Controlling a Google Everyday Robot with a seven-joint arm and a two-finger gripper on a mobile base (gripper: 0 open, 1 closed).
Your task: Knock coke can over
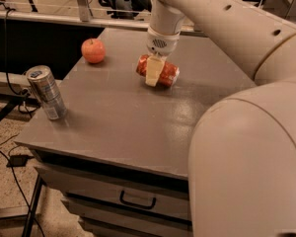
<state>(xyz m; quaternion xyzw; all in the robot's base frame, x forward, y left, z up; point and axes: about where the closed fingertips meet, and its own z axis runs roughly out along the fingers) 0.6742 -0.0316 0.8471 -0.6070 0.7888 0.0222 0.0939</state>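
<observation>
The red coke can (169,75) lies on its side at the back middle of the grey table (138,127), tilted slightly with its left end higher. My gripper (156,71) comes down from above and is opening around the coke can at its middle. One cream finger (153,72) crosses the can's front; the other finger is hidden behind it. I cannot tell whether the can rests fully on the table or hangs just above it.
A red apple (93,51) sits at the back left of the table. A silver-grey can with a blue-marked top (46,93) stands upright at the left edge. My arm fills the right side. A drawer with a handle (137,200) is below the front edge.
</observation>
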